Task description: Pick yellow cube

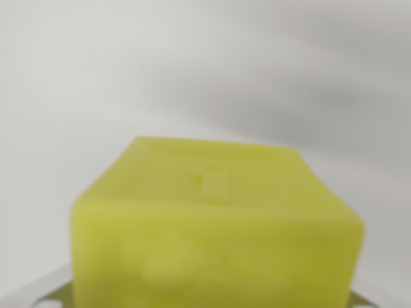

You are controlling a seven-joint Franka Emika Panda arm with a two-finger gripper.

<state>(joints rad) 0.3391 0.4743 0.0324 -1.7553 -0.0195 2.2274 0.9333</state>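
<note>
Yellow-green blurred plastic cube (215, 231) is seen filling the lower middle of the wrist view against a plain pale grey surface (205, 64); the gripper's state cannot be told.

Barely any of the gripper (205, 301) can be made out here, just two slivers of silvery metal at the bottom corners of the wrist view, and honestly whether it's clamped or spread can't be told.
</note>
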